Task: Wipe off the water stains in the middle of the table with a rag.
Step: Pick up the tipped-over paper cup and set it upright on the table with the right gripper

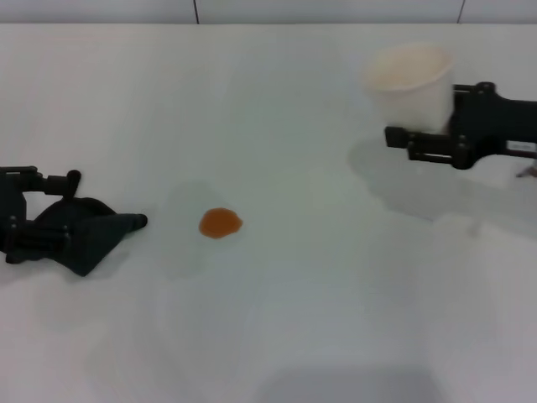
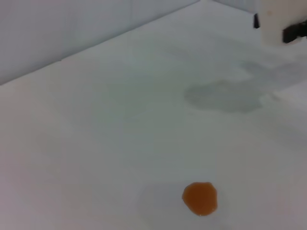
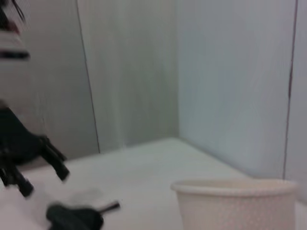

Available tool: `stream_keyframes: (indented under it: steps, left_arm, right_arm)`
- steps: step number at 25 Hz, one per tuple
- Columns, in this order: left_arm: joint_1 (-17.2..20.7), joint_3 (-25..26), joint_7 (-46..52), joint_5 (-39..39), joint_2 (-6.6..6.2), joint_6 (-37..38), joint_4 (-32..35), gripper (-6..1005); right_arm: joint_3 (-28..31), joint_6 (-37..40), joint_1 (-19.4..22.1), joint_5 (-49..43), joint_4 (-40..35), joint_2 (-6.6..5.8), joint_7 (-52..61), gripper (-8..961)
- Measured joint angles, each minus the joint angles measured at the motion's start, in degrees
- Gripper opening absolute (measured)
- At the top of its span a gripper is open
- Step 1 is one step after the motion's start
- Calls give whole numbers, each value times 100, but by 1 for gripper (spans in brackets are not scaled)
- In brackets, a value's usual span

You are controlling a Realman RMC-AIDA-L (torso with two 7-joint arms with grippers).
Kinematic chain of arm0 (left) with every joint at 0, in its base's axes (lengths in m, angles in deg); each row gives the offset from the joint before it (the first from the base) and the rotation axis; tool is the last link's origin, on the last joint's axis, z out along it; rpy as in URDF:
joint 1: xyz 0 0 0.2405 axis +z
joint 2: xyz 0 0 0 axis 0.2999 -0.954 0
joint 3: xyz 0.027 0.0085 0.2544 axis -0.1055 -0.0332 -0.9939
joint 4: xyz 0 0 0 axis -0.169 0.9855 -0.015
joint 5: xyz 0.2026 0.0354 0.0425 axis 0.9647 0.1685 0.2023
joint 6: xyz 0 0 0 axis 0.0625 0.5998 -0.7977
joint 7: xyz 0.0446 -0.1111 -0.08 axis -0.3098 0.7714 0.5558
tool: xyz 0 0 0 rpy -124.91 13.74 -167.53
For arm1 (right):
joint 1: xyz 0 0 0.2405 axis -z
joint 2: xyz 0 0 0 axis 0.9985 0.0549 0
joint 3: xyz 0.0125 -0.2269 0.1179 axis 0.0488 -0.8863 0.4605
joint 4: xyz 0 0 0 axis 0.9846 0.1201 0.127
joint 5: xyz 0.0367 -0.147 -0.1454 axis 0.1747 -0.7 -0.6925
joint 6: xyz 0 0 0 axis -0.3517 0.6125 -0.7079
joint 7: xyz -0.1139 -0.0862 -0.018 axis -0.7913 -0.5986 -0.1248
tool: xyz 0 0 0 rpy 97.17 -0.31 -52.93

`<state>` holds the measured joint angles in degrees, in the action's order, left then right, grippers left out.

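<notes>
A: Where is the left gripper [image 1: 50, 222]?

B: Low over the tabletop [image 1: 277, 336], at the robot's far left in the head view. It is clamped on the rag [image 1: 88, 231], which bunches around it in dark folds. One pointed corner sticks out past the gripper toward the middle of the surface.

A: And the water stains [image 1: 221, 222]?

B: A single small orange-brown blot, roundish, lying just beyond that pointed rag corner and not touching it. It sits between the two grippers, nearer the left one. The left wrist view shows the same blot [image 2: 200, 198] alone on the white tabletop [image 2: 96, 143], with a faint grey shadow patch farther out.

A: The right gripper [image 1: 419, 143]?

B: On the far side of the blot from the left gripper, well apart from it, raised above the surface. Its fingers close on the wall of a white paper cup [image 1: 411, 84], which is held upright with its open mouth up. A soft shadow lies on the tabletop under the cup and the arm.

A: Anything from the right wrist camera?

B: The cup's rim [image 3: 235, 187] fills the near corner. Farther off, the rag [image 3: 76, 216] appears as a dark lump on the tabletop [image 3: 158, 158], with black parts of the left arm above it. A pale panelled wall stands behind.
</notes>
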<state>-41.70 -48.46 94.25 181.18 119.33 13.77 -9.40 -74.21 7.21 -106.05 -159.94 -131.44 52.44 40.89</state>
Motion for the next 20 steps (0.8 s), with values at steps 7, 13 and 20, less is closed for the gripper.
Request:
stream_keyframes:
  steps: [7, 13, 20]
  left_arm:
    - [-26, 0, 88, 39, 4, 34, 5, 848]
    - [-1, -1, 99, 7, 9, 56, 33, 848]
    - [14, -42, 92, 6, 67, 75, 130, 848]
  right_arm:
    - [1309, 1004, -36, 729, 1929, -6, -2187, 615]
    - [1689, 1096, -32, 875, 2945, -5, -3260, 614]
    - [1702, 961, -166, 949, 3854, 23, -4142, 614]
